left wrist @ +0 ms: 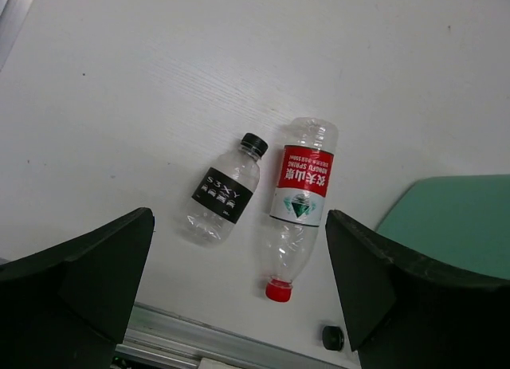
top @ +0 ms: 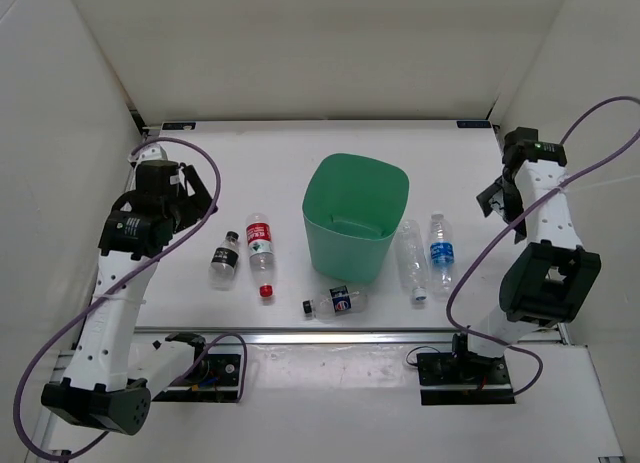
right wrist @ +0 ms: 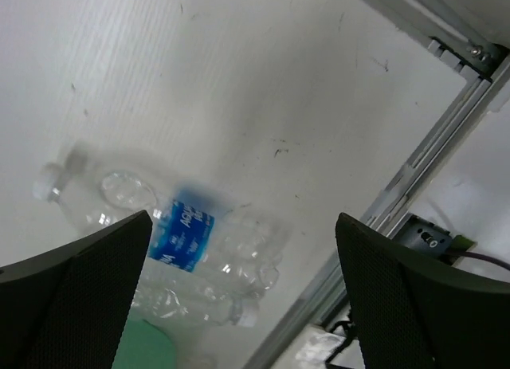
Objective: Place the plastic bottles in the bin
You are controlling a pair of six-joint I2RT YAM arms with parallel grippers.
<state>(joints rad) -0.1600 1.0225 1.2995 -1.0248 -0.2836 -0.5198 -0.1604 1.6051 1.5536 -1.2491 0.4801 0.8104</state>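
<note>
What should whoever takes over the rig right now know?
Left gripper: open, empty, over the black bottle and red bottle.
Right gripper: open, empty, aimed at the light-blue bottle.
Black and red lie left of the bin, the dark-blue bottle at its near side, the bare bottle and light-blue on its right.
Done: nothing; no bottle shows in the bin.
Left: all five.

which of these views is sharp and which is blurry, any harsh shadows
Top external: sharp and evenly lit, with only soft shadows beside the bin. Left wrist: crisp, print on the black-label bottle and red-label bottle is clear. Right wrist: blurred, the blue-label bottle looks smeared and soft.
</note>
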